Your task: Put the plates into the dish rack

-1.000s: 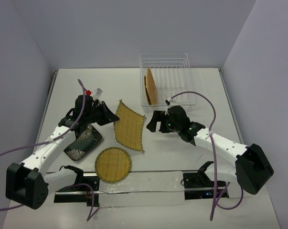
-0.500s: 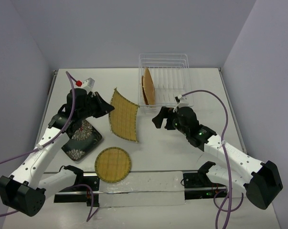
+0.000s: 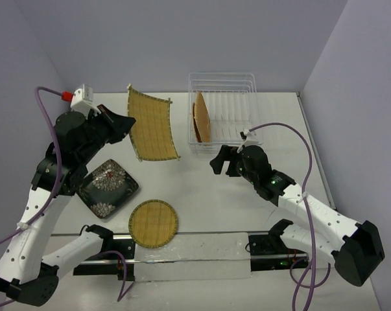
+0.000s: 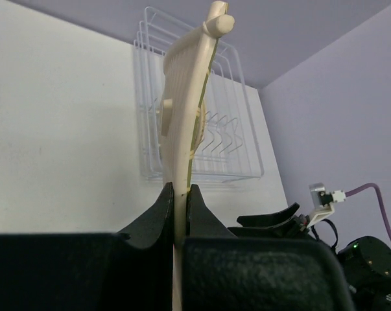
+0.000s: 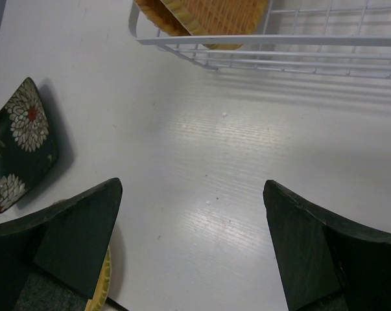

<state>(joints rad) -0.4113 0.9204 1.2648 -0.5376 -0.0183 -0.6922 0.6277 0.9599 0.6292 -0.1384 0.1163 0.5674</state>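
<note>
**A:** Where do we find the square plate?

**B:** We see the square plate (image 3: 153,124) lifted off the tabletop (image 3: 201,194), in the air just left of the rack (image 3: 221,75). It is tilted, with its woven face toward the top camera. From the left wrist we see it edge-on, rising in front of the rack.

**A:** And what holds it?

**B:** The left pincer (image 3: 125,123) is clenched on the plate, at the edge farthest from the rack. In the wrist view we see a finger pressed to each face.

**A:** What do we see inside the rack?

**B:** Two orange plates (image 3: 201,121) stand on edge at the rack's left end, close together. We cannot tell whether they touch.

**A:** And further out?

**B:** The black plate (image 3: 107,188) lies flat on the tabletop, well left of the rack and nearer the arm bases. The round plate (image 3: 154,223) lies flat too, further from the rack again and apart from the black one.

**A:** The other arm?

**B:** The right pincer (image 3: 222,160) is released, its fingers spread wide with nothing between them. It hangs over bare tabletop just in front of the rack's near side, below the orange plates in the top view.
</note>
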